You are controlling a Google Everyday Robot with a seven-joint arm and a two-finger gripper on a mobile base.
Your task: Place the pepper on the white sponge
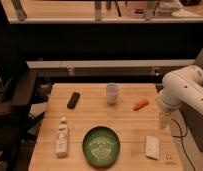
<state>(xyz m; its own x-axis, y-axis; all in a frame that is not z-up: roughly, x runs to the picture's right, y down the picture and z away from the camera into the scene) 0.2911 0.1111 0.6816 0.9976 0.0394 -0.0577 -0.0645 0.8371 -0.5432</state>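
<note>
Pepper (140, 104) lies behind the sponge (152, 147) — gripper fingers (164, 122) hang between, slightly right.

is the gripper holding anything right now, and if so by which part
Nothing is held. The gripper hangs open at the right edge of the table, and the pepper lies on it, apart from the gripper.

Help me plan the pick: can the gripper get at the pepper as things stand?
Probably yes. The gripper hangs open just right of the pepper, which lies alone on the wooden table. Nothing stands between them; the white cup is off to the pepper's left.
</note>
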